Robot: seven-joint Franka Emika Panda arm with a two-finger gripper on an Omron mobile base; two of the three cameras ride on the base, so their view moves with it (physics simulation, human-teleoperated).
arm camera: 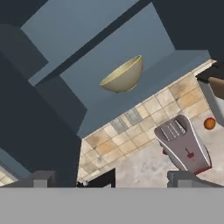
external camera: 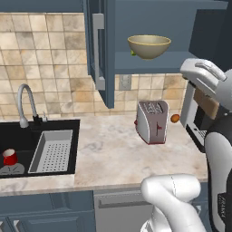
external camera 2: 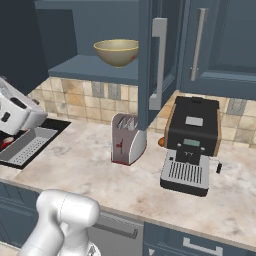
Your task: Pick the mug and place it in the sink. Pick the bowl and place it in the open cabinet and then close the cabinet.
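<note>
1. Down at the far left, in the black sink, sits the mug, red with a white inside, beside the grey perforated tray and under the curved faucet. That half of the job looks done.

2. Moving right, the left cabinet door hangs wide open, its long silver handle facing out. It reads as stiff and hinged, so I'd judge a push on the outer edge near the handle swings it easiest; the bar itself is slim and likely slippery.

3. Right of the door, on the cabinet's lower shelf, rests the bowl, upright, olive-tan with a paler rim. It looks rigid, smooth and probably breakable. It needs no further handling, I'd say.

4. Below the shelf, on the counter, stands a toaster, with a small orange thing just beside it and a coffee machine further right.

5. At the right, the gripper looks up at the shelf; its two fingertips stand wide apart with nothing between them. Closing both doors is what remains.
</note>
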